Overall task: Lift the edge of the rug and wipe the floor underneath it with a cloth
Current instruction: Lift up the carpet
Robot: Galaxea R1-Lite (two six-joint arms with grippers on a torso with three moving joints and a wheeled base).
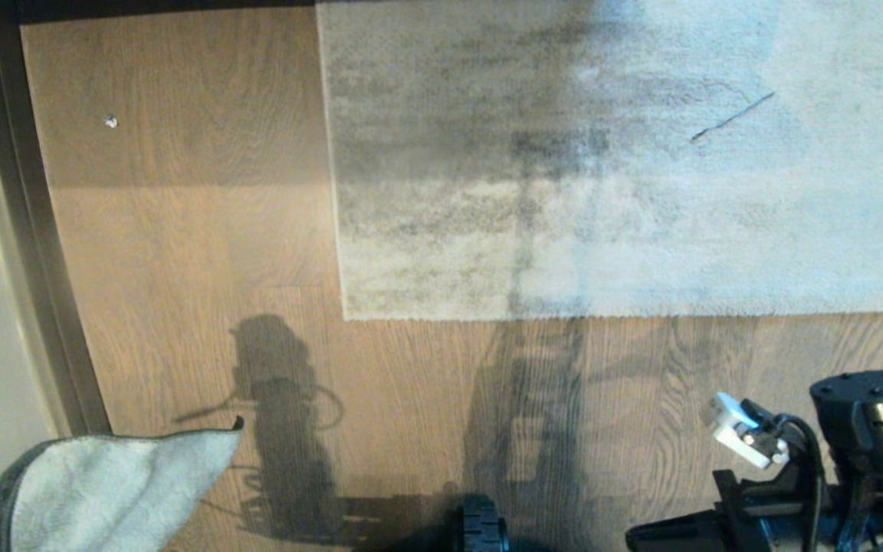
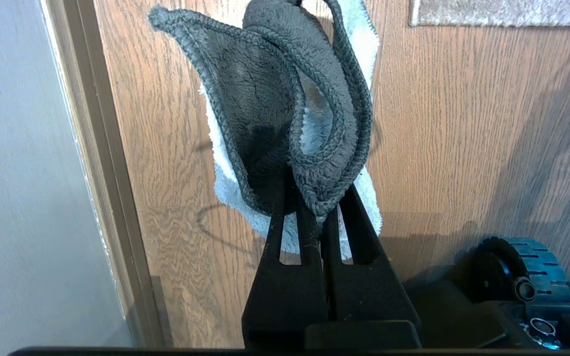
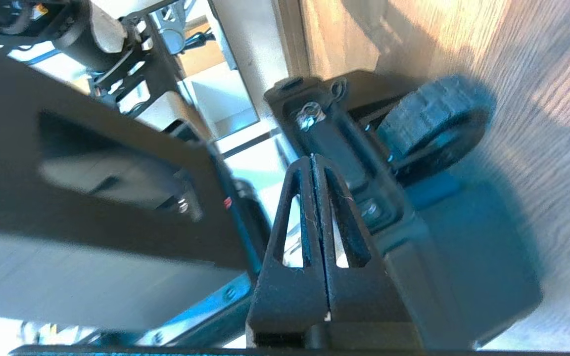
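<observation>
Left gripper (image 2: 309, 198) clenched on the cloth (image 2: 285, 99), held above the floor (image 1: 181, 253) at the robot's left. Right gripper (image 3: 313, 168) pressed closed, empty, low beside the base wheel (image 3: 433, 123). Rug edge (image 1: 564, 313) lies flat, well apart from both. Risk: closed right fingers skid off the thin hem; loosely bunched cloth could slip. Baseboard (image 1: 35, 253) borders the wood planks at left.

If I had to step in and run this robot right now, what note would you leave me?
Left hand: shut on the small fluffy blue-grey microfibre cloth, held above the light brown wood-plank floor near the wall.
Right hand: shut, empty, low beside the robot's base.
Large mottled grey-beige rug's edge: lying flat ahead.
Done: cloth picked up.
Left: lift the rug edge, wipe the floor underneath.
</observation>
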